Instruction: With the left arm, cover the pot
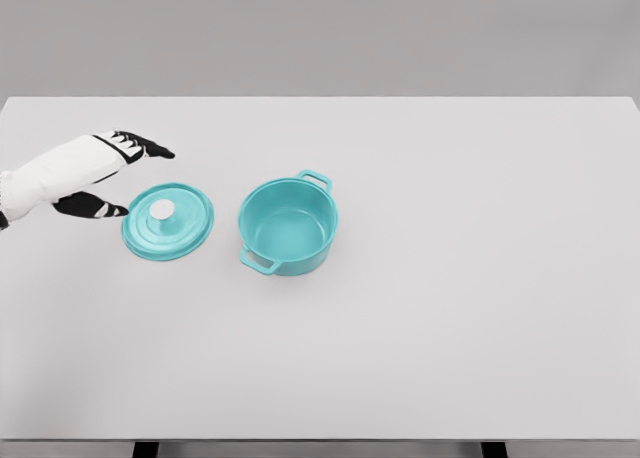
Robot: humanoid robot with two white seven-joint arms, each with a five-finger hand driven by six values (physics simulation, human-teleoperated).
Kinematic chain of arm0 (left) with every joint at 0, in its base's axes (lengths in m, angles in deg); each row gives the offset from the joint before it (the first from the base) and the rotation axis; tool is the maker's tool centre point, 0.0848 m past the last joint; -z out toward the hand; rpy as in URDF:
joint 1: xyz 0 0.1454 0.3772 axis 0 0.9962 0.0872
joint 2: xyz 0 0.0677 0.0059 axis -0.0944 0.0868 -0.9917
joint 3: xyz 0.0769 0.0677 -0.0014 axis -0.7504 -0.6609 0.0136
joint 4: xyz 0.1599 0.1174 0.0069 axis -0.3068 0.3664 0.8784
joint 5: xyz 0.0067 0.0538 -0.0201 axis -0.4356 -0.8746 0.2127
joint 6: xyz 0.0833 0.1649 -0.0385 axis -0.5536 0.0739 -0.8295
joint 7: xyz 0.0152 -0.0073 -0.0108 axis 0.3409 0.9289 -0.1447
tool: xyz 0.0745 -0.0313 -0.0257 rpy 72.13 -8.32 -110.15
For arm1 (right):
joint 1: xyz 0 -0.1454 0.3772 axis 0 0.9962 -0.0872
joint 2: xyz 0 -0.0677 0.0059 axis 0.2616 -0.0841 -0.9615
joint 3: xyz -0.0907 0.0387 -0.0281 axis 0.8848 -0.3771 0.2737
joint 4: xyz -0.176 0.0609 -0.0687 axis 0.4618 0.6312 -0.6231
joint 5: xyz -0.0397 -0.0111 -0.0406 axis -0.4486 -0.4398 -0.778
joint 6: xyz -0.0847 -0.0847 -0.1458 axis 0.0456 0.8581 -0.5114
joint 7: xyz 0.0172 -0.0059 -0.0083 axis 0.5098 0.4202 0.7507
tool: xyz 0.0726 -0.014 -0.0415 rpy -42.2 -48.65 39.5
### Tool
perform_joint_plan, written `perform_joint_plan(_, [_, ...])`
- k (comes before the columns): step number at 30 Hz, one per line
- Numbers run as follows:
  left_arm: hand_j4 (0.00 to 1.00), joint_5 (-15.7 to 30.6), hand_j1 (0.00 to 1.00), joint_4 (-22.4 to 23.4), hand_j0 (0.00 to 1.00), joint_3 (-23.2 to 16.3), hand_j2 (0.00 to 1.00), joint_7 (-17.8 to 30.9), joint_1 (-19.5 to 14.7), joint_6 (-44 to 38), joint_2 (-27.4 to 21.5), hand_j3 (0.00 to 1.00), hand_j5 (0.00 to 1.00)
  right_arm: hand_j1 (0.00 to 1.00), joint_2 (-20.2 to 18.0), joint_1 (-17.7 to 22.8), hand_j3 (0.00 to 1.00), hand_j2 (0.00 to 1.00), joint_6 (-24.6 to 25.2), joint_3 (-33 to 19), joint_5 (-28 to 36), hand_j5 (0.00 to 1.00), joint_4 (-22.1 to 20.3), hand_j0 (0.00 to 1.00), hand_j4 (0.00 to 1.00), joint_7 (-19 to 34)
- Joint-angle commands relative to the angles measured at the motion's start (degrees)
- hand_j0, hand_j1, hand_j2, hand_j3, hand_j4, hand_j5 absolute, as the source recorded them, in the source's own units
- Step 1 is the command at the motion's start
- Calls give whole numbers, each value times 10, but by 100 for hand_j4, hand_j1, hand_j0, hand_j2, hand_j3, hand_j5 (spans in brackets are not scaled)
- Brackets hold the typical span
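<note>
A white table (450, 278) holds a teal pot (288, 227) with two side handles, open and empty, near the middle. Just to its left, apart from it, the matching teal lid (168, 221) lies flat with its pale knob (162, 211) facing up. The robot's left hand (110, 173) comes in from the left edge beside the lid, its dark fingers (145, 145) spread apart and holding nothing; the thumb points toward the lid's rim. The right arm is out of sight. This looks like the reach toward the lid, before any grasp. Next the hand would need to centre over the knob, close on it, lift, and carry the lid right onto the pot.
</note>
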State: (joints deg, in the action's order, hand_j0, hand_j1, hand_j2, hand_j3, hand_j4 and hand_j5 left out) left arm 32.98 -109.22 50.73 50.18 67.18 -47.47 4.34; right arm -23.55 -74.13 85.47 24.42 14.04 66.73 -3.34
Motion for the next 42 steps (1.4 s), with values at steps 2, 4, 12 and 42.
perform_joint_plan(2, [89,-8,89,11,89,-19,89,0,1,-2,-1,89,89,100,0,0,100,100,0,0,0,100,1,100,100,0])
perform_joint_plan(4, [89,-9,89,16,89,-21,89,0,0,-2,-1,89,89,100,0,0,100,100,0,0,0,100,0,100,100,0])
perform_joint_plan(12, [79,-12,79,27,79,-29,79,0,1,-2,0,79,79,100,0,0,100,100,0,0,0,100,0,100,100,0])
perform_joint_plan(42, [80,-1,80,87,80,-33,80,0,-10,-2,25,80,80,100,0,0,100,100,0,0,0,100,0,100,100,0])
